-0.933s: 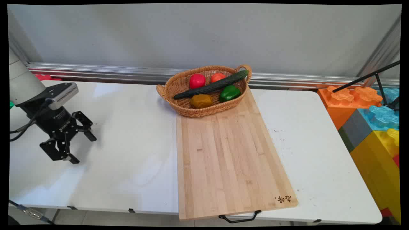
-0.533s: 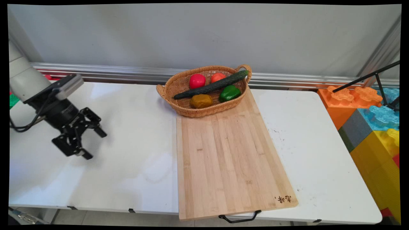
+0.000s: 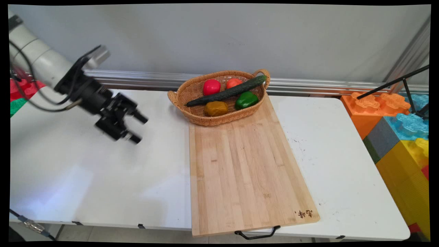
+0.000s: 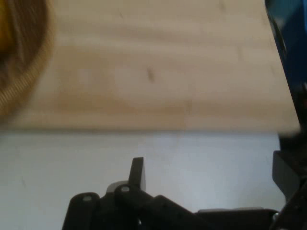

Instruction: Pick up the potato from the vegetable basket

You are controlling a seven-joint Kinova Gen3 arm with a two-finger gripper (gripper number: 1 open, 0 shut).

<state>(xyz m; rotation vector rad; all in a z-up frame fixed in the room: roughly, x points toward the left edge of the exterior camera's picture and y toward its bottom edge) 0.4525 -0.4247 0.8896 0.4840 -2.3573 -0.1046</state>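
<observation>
My gripper (image 3: 140,129) hangs open and empty above the white table (image 3: 85,171), left of the wooden cutting board (image 3: 247,171), pointing toward it. A wicker basket (image 3: 223,120) stands at the board's far end. It holds a red vegetable (image 3: 211,86), an orange-red one (image 3: 234,83), a long cucumber (image 3: 228,91), a green pepper (image 3: 246,100) and a brown potato (image 3: 216,108). In the hand view the gripper (image 4: 211,172) stands over bare table (image 4: 72,163), with the board (image 4: 158,72) ahead and the basket's rim (image 4: 24,81) at the upper left.
Large toy blocks (image 3: 398,130) in orange, blue, grey and yellow stand off the table's right end, with a black rod (image 3: 394,82) slanting over them. Red and green blocks (image 3: 20,92) lie at the far left. An aluminium rail (image 3: 137,77) runs along the wall.
The gripper has risen and swung to the right and away from the camera, toward the board and basket. Its fingers stay open. Nothing on the table has moved.
</observation>
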